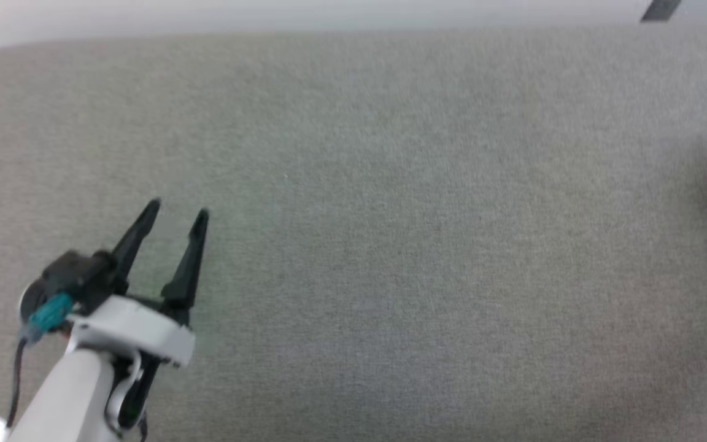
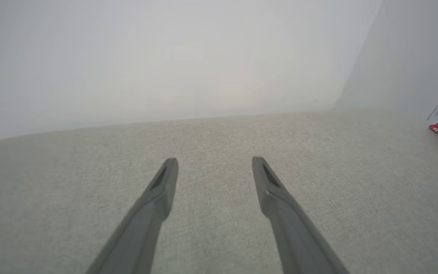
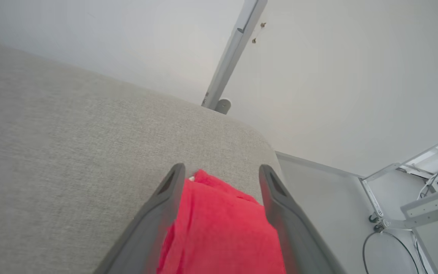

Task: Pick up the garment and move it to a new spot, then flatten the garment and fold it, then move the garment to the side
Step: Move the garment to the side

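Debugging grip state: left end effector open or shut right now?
Open. The left end effector has its fingers apart, tips not touching, with bare grey surface between them, holding nothing.

Head cam: steep look-down on grey woven fabric surface [image 1: 390, 245], left gripper [image 1: 180, 209] lower-left. Left wrist cam: low, facing plain white wall [image 2: 165, 57] beyond that pincer. Right wrist cam: close over crumpled red cloth garment [image 3: 219, 228] between prongs of right gripper [image 3: 222, 167]. All share the surface.

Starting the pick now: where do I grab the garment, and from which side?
Probably the rumpled red fold of the garment ahead of the right hand, coming down from above: it lies heaped near the table corner, between the open fingers.
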### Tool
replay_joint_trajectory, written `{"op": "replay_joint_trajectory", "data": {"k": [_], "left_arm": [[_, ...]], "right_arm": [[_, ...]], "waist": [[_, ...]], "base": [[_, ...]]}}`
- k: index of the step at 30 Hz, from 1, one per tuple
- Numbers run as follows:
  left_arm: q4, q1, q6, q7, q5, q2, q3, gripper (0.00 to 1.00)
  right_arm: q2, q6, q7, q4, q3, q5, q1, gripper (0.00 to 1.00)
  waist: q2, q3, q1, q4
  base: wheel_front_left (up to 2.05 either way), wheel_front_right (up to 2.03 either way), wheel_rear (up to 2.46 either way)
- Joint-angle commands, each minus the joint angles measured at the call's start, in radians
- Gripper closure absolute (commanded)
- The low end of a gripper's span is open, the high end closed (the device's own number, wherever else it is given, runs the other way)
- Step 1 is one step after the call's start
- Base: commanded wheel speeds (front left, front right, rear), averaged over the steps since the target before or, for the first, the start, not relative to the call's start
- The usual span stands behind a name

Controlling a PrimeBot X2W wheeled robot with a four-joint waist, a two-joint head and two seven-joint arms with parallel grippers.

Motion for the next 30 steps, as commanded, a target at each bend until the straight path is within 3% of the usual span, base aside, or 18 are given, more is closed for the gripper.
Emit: {"op": "replay_joint_trajectory", "data": {"k": [1, 7, 11, 21, 30], "left_arm": [[-0.002, 0.035, 0.002, 0.001, 0.004, 0.004, 0.015, 0.00], [-0.022, 0.156, 0.009, 0.001, 0.008, 0.002, 0.103, 0.00], [-0.042, 0.233, 0.010, 0.001, 0.008, -0.010, 0.164, 0.00], [-0.064, 0.360, 0.008, 0.001, 0.040, -0.029, 0.272, 0.00], [-0.097, 0.430, 0.000, 0.001, 0.060, -0.047, 0.333, 0.00]], "right_arm": [[0.013, -0.002, -0.014, -0.011, 0.007, 0.009, 0.031, 0.00], [0.056, -0.002, -0.039, -0.082, -0.008, 0.021, 0.144, 0.00], [0.089, -0.002, -0.040, -0.215, -0.086, -0.001, 0.252, 0.00], [0.206, -0.002, -0.041, -0.522, -0.299, -0.144, 0.539, 0.00], [0.310, -0.002, -0.041, -0.705, -0.378, -0.236, 0.726, 0.00]], "waist": [[-0.0001, -0.083, 0.0000, 0.046], [-0.0001, -0.172, 0.0000, 0.065], [-0.0001, -0.222, 0.0000, 0.070], [-0.0001, -0.290, 0.0000, 0.067], [-0.0001, -0.313, 0.0000, 0.065]], "base": [[0.00, 0.00, 0.00], [0.00, 0.00, 0.00], [0.00, 0.00, 0.00], [0.00, 0.00, 0.00], [0.00, 0.00, 0.00]]}}
